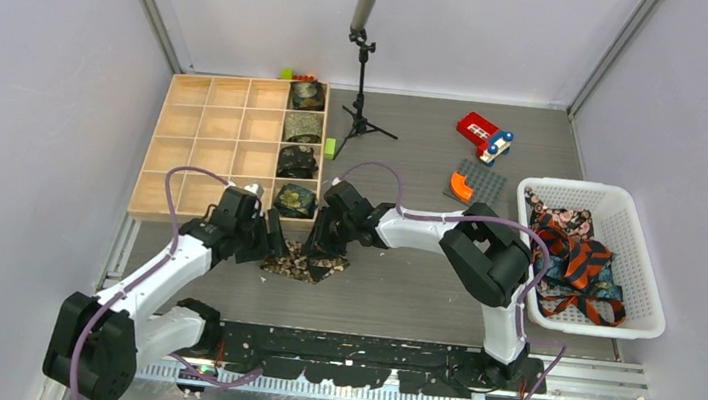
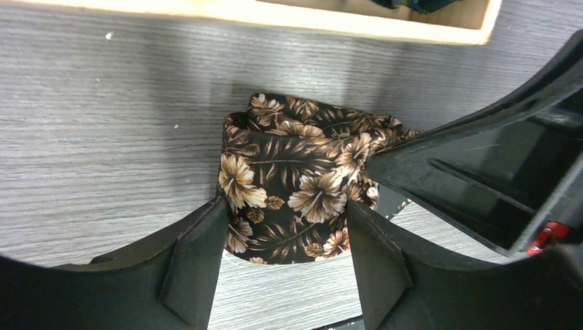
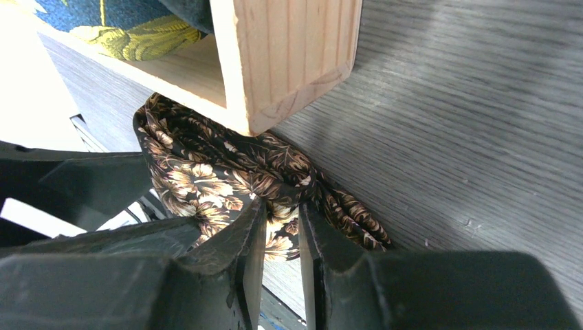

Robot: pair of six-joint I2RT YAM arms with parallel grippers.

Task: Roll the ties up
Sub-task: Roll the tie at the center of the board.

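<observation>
A dark brown-tan floral tie (image 1: 298,263) lies partly coiled on the grey table, just in front of the wooden tray's near right corner. My left gripper (image 1: 275,239) straddles the coil (image 2: 295,165), and both fingers are open at its sides (image 2: 285,206). My right gripper (image 1: 323,247) is nearly closed on a fold of the same tie (image 3: 199,172), with fabric between its fingertips (image 3: 282,214). Several rolled ties (image 1: 299,164) fill the tray's right column. More ties, red-orange striped and teal (image 1: 579,264), lie loose in the white basket.
The wooden compartment tray (image 1: 202,132) stands at the back left; its corner (image 3: 289,62) is just behind the tie. The white basket (image 1: 640,325) is at the right. A microphone stand (image 1: 362,90), a red toy (image 1: 479,129) and a grey plate with an orange piece (image 1: 477,186) stand behind.
</observation>
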